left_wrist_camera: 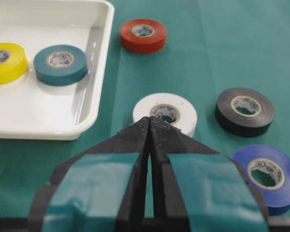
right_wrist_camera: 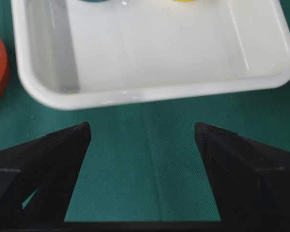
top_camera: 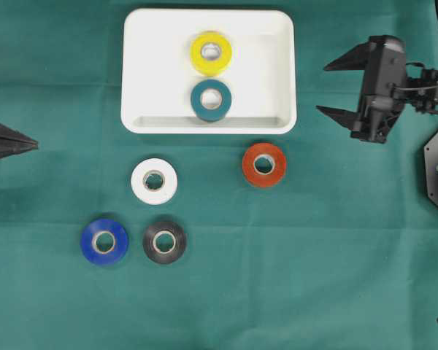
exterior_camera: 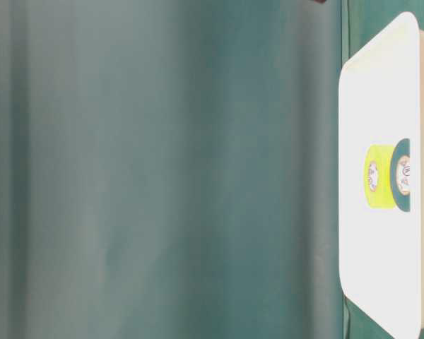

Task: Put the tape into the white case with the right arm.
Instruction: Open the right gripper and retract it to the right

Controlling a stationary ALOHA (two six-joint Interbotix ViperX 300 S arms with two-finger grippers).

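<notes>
Looking down from overhead, I see the shallow white rectangular plastic case (top_camera: 277, 44) lying with its long axis left to right across the green cloth (top_camera: 314, 277), open side up. A yellow tape roll (top_camera: 210, 52) and a teal tape roll (top_camera: 211, 100) lie flat inside it. The red-orange tape roll (top_camera: 263, 164) lies flat just outside its near right corner; white (top_camera: 154, 181), black (top_camera: 164, 241) and blue (top_camera: 104, 241) rolls sit farther left. My right gripper (top_camera: 334, 88) hangs beside the case, fingers spread and empty, pointing at it. My left gripper (left_wrist_camera: 150, 126) has its fingers pressed together.
</notes>
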